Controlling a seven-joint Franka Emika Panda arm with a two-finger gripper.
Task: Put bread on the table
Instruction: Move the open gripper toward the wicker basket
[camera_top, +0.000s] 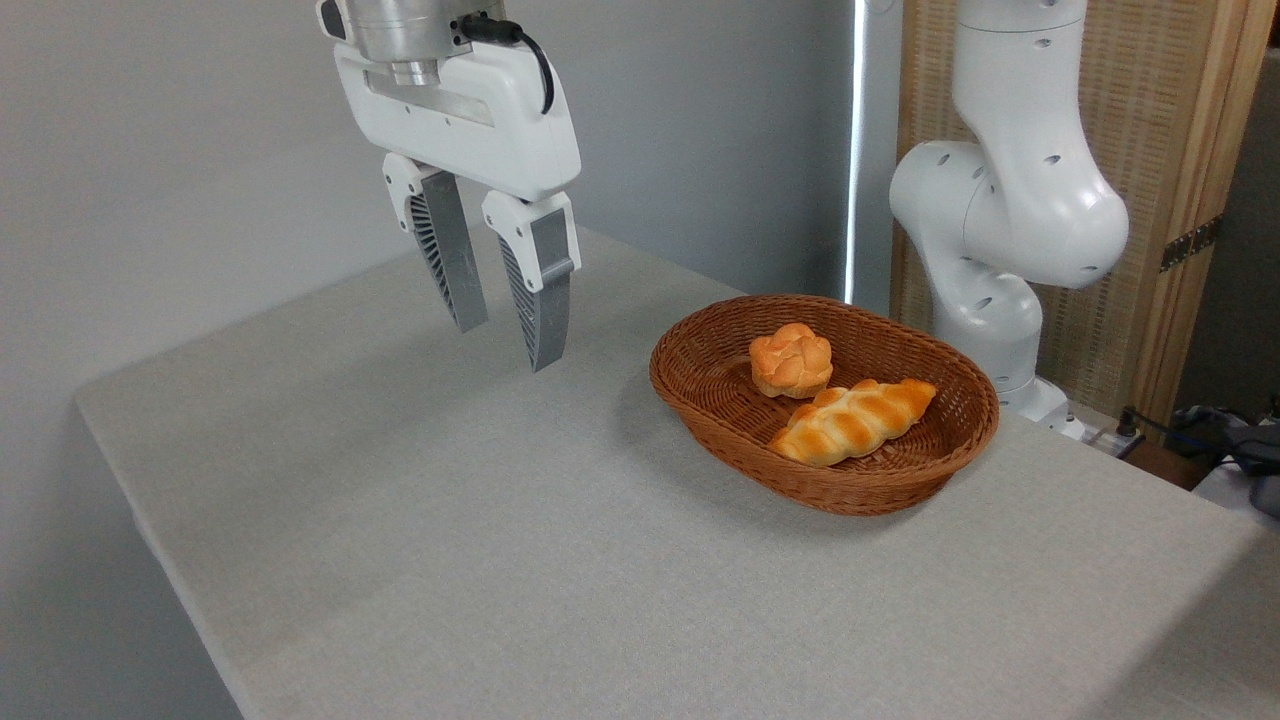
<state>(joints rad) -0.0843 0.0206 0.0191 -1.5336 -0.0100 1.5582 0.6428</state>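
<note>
Bread (791, 360) in wicker basket (720, 420), toward back wall, touching or just beside braided loaf (852, 421). Gripper (505, 345) empty, fingers parted, hanging above table (450, 540), well left of basket. Task judged not begun; approach pending. Risks: descent catching basket rim, tipping or dragging it; one finger landing on loaf, given tight spacing, lifting wrong item or shoving bun aside; lumpy top giving poor purchase, bun slipping out on lift.

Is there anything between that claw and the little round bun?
Only bare table cloth and the wicker basket's near rim, the camera view shows. The gripper hangs open; the bun sits inside.
</note>
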